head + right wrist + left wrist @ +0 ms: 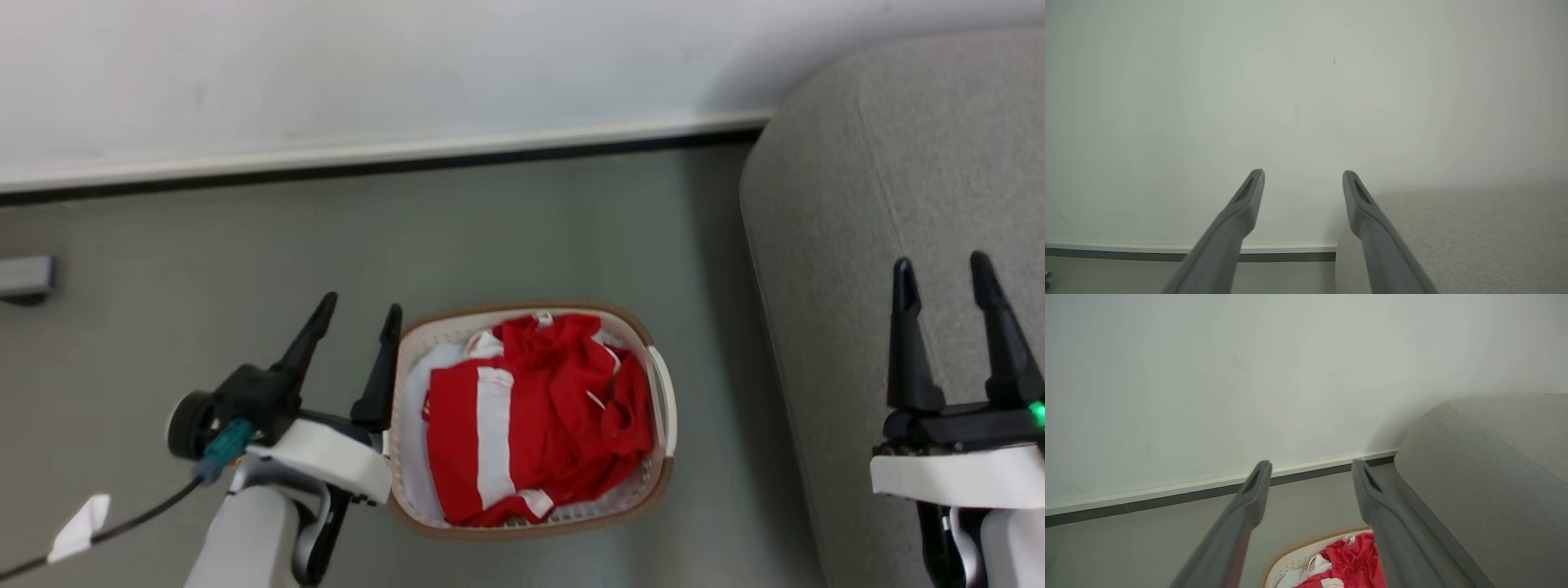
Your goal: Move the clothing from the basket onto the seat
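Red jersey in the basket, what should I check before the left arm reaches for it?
1. The left end effector open, empty: ok.
2. The right end effector open, empty, by the light-grey fabric sofa: ok.
3. The red sports jersey with white stripes on top in the cream perforated plastic basket: ok.
4. The left end effector lined up over the jersey: not ok, it sits at the basket's left edge.
5. Visible sofa fabric bare for landing: ok.

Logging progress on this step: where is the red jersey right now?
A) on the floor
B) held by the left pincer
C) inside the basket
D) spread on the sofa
C: the red jersey lies crumpled inside the basket; the left pincer and right pincer are open and empty.
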Controlling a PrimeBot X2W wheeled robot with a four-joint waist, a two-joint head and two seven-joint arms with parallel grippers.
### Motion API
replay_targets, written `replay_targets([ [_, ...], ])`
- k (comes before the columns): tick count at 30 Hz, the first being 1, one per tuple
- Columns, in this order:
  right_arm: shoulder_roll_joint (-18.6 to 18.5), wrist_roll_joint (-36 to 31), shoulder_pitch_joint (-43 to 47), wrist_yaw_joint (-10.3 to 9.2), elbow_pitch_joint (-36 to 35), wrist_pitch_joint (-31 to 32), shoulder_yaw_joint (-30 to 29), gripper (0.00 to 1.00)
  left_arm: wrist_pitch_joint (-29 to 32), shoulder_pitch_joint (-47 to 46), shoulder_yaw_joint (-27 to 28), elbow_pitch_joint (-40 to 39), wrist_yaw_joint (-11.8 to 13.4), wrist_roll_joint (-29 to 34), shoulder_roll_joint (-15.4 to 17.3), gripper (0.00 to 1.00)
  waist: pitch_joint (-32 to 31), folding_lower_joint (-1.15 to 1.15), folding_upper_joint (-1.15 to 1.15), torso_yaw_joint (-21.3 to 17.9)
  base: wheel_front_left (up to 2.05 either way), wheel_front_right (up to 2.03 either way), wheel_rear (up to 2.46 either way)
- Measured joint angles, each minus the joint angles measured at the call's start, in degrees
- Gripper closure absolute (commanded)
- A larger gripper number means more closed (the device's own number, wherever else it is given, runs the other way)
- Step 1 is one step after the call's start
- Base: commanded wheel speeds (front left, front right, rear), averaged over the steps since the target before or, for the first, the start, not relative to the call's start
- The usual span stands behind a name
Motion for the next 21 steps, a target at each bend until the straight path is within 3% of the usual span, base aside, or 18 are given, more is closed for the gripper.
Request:
replay_targets([
  [12,-0.02,1.94,-3.54,0.00,-3.72,0.01,-2.01,0.00,3.26,-12.96,-16.96,16.30,-0.23,0.45,6.94,0.00,10.56,0.00,0.00,-5.24,0.00,0.00,0.00],
  [21,-0.01,5.21,-5.47,0.00,-5.34,0.00,-1.22,0.00,10.84,-22.19,-31.66,26.97,-0.23,-0.08,11.18,0.00,17.80,0.00,0.00,-8.84,0.00,0.00,0.00],
])
